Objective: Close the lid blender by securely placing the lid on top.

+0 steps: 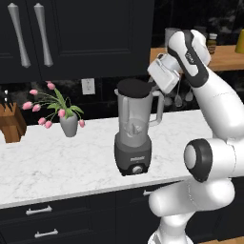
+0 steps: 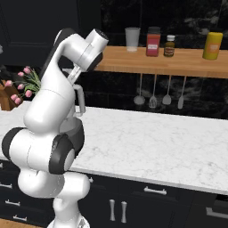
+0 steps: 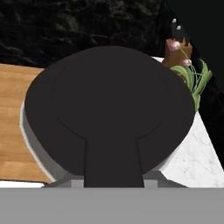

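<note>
The gripper (image 1: 153,86) is clamping its jaws on the tab of the lid (image 1: 134,87), which is lying flat across the rim of the blender (image 1: 134,136); the blender is standing near the front edge of the marble counter (image 1: 57,162), with the flower vase (image 1: 69,125) sitting toward the back edge

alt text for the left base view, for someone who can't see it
A white robot arm holds a black lid on top of a clear blender jar, its hand at the lid's right edge. The blender stands on a white marble counter, with a vase of pink tulips and a wooden knife block to its left.
</note>
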Tool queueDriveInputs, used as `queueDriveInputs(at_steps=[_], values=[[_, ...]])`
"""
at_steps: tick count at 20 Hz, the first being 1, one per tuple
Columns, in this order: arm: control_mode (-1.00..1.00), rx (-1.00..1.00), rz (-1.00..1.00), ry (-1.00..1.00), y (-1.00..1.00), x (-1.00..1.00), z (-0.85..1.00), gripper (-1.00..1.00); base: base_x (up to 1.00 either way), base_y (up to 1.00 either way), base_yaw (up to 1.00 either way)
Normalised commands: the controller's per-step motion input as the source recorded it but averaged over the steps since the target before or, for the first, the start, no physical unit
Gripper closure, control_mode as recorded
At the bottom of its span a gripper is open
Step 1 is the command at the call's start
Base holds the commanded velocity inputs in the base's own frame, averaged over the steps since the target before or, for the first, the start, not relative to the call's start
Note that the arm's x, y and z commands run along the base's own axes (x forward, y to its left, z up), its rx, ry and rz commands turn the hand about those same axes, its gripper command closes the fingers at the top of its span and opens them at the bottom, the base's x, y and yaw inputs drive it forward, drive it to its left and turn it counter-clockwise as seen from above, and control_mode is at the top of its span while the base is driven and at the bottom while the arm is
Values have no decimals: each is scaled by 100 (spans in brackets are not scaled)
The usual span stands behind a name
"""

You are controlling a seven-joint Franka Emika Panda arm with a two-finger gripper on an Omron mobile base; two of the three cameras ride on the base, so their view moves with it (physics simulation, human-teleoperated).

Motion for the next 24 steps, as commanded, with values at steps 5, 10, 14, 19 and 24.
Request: queueDriveInputs(at_steps=[5,10,14,19,24], values=[[-100,0,0,-2,0,-22,-12,100,0,0,0],[-100,0,0,-12,0,-50,-6,100,0,0,0],[-100,0,0,-8,10,-34,-13,-100,0,0,0],[-100,0,0,-1,7,-9,-10,-100,0,0,0],[-100,0,0,0,13,0,0,-100,0,0,0]])
